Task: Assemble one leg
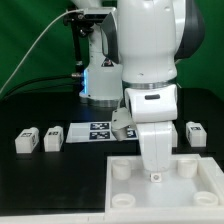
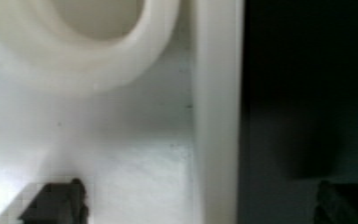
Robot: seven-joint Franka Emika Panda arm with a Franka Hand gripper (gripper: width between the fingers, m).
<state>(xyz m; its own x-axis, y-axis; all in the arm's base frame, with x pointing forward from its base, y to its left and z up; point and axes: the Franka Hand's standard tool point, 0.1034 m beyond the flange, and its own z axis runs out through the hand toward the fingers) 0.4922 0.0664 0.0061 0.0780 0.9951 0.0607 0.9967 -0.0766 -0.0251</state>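
Note:
The large white tray-like piece [image 1: 165,190] with round corner sockets lies at the front of the black table. My gripper [image 1: 155,172] is down at its rear edge. In the wrist view the gripper [image 2: 197,205] is open, its two dark fingertips [image 2: 51,202] wide apart. One is over the tray's floor, the other over the black table, so they straddle the tray's rim wall [image 2: 217,120] without touching it. A round socket [image 2: 87,35] shows close by. Two legs [image 1: 24,141] [image 1: 52,138] lie at the exterior view's left and two at its right, one mostly hidden by the arm.
The marker board [image 1: 92,131] lies flat behind the tray, partly hidden by the arm. A grey piece [image 1: 121,124] shows beside the wrist; I cannot tell what it is. A blue-lit stand [image 1: 100,80] and cables are at the back.

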